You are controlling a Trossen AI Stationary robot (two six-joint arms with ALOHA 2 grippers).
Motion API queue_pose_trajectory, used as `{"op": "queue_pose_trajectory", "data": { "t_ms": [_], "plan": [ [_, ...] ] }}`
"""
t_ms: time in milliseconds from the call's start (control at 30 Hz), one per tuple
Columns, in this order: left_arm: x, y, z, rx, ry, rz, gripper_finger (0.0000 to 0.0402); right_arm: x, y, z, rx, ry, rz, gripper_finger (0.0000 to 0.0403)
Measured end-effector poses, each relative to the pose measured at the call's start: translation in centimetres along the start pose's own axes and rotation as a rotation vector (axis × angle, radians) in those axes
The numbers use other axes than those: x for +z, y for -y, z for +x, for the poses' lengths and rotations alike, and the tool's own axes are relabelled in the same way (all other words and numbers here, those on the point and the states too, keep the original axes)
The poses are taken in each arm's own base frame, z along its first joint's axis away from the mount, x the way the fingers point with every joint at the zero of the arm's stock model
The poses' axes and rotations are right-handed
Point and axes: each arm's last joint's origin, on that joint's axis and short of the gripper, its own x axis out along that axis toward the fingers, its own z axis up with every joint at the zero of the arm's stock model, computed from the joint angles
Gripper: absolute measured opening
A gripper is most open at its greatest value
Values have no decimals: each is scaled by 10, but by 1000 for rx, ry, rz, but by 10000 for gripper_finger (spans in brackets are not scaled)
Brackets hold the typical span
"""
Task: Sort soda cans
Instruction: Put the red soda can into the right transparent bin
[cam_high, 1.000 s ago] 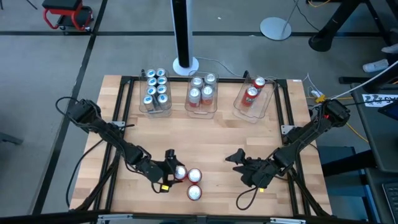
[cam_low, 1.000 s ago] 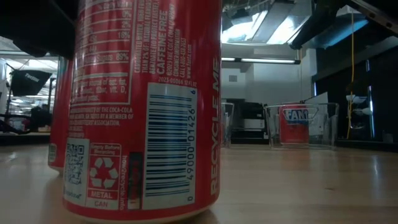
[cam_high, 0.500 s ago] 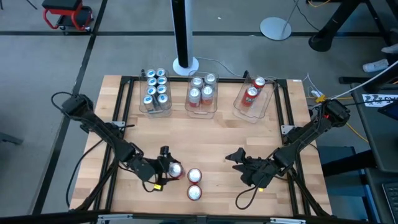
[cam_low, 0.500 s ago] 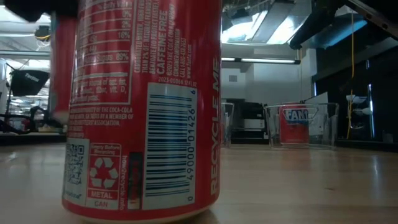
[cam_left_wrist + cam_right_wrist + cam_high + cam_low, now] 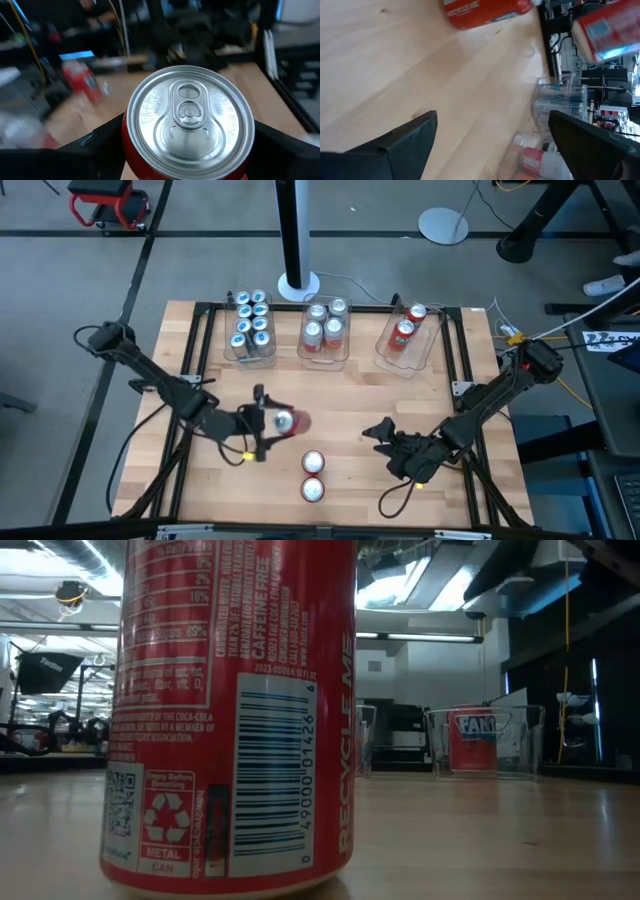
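Note:
My left gripper (image 5: pixel 270 422) is shut on a red soda can (image 5: pixel 287 421) and holds it above the middle-left of the table. Its silver top (image 5: pixel 189 115) fills the left wrist view. Two more red cans (image 5: pixel 313 463), (image 5: pixel 313 490) stand on their bases near the front edge. The nearer one fills the low view (image 5: pixel 230 710). My right gripper (image 5: pixel 381 430) is open and empty, low over the table to the right of these cans. My left gripper pinches the can's side wall just below the top rim (image 5: pixel 131 145) between its two fingers, one finger (image 5: pixel 102 137) on each side. The fingers come about level from the table's left. The can is tilted, its top leaning back toward the gripper, lifted clear of the table.
Three clear tubs stand along the far edge: the left one (image 5: pixel 228 345) holds teal-blue cans, the middle one (image 5: pixel 345 340) silver cans, the right one (image 5: pixel 430 340) red cans. A black frame (image 5: pixel 200 340) borders the table. Bare wood lies between the tubs and the grippers.
My left gripper, shut on the red can, has risen and moved toward the table's far edge, away from the two standing cans. The can is lifted clear of the table and has gone up out of the low view.

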Motion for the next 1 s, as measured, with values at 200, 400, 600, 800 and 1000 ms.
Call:
{"op": "queue_pose_trajectory", "data": {
  "t_ms": [200,400,600,800,1000],
  "plan": [
    [16,-22,20,-12,119,-24,295,1,17,-15,-4,-18,-8,381],
    [11,-43,54,-51,111,-83,295,-8,19,-25,28,-55,-36,381],
    [10,-48,109,-102,31,-139,295,-20,11,-28,60,-167,1,381],
    [-2,-41,162,-157,-96,-144,295,-36,-14,-31,43,-233,67,381],
    [-20,-26,202,-200,-141,-138,295,-52,-40,-28,40,-251,162,381]
  ]
}}
